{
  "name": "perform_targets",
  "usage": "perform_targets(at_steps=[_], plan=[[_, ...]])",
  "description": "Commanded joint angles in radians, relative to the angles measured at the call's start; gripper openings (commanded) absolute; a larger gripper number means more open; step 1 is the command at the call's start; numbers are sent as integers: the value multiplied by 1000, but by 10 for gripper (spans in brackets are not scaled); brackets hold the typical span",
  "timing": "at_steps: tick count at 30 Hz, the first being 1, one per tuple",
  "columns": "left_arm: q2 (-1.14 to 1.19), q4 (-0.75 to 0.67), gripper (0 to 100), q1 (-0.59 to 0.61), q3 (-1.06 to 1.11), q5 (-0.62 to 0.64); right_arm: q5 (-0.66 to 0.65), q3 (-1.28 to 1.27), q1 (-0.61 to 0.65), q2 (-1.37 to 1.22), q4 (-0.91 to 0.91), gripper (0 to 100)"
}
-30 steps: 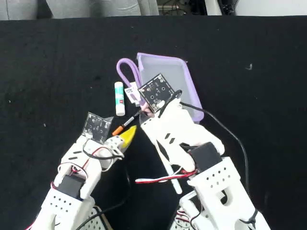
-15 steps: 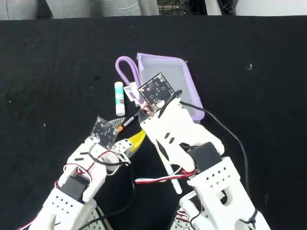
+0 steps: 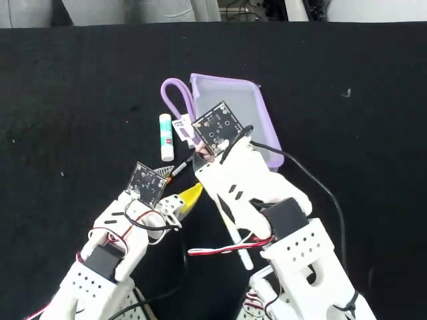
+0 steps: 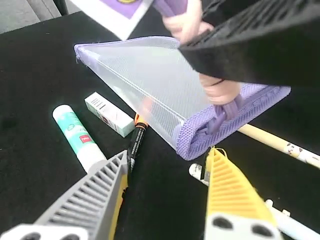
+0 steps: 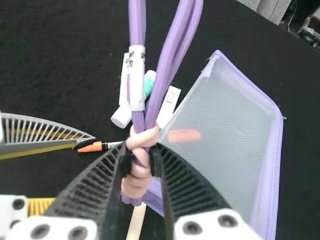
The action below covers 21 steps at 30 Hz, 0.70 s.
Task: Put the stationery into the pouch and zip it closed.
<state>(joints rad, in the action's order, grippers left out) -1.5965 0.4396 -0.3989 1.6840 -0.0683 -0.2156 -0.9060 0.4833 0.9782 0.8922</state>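
Observation:
The clear pouch with purple trim (image 3: 233,110) lies at mid-table, its purple strap (image 3: 173,99) looping off to one side. My right gripper (image 3: 199,155) (image 5: 140,156) is shut on the base of the strap (image 5: 167,60), at the pouch's (image 5: 227,132) corner. My left gripper (image 3: 181,181) (image 4: 167,153) stands open just short of that corner, over a black marker with an orange end (image 4: 135,142) (image 3: 176,171). Beside it lie a glue stick (image 3: 166,137) (image 4: 75,134) and a small white box (image 4: 109,114) (image 3: 181,130). A pencil (image 4: 275,142) (image 3: 235,240) runs under the right arm.
The table is covered in black cloth (image 3: 80,87), with open room to the left, right and behind the pouch. A white pen end (image 4: 199,172) lies near the left gripper's yellow finger (image 4: 227,195). The two arms stand close together at the front.
My left arm has shifted right toward the pouch corner and the marker, and is still moving. The right gripper has kept its hold on the strap.

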Motion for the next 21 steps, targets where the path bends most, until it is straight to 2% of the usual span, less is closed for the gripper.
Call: perform_targets(at_steps=[1,10,13,15,18,21], plan=[[8,-78,249,-1,25,6,-2,15,18,38,-21,11],[8,-86,249,-2,24,6,-2,15,18,38,-21,11],[8,-48,249,-1,-1,8,-3,15,18,38,-21,11],[8,37,249,-5,-51,11,-3,15,18,38,-21,11],[9,236,249,-18,-168,12,-6,15,14,38,-23,11],[15,285,249,-15,-203,14,-6,15,15,38,-26,11]])
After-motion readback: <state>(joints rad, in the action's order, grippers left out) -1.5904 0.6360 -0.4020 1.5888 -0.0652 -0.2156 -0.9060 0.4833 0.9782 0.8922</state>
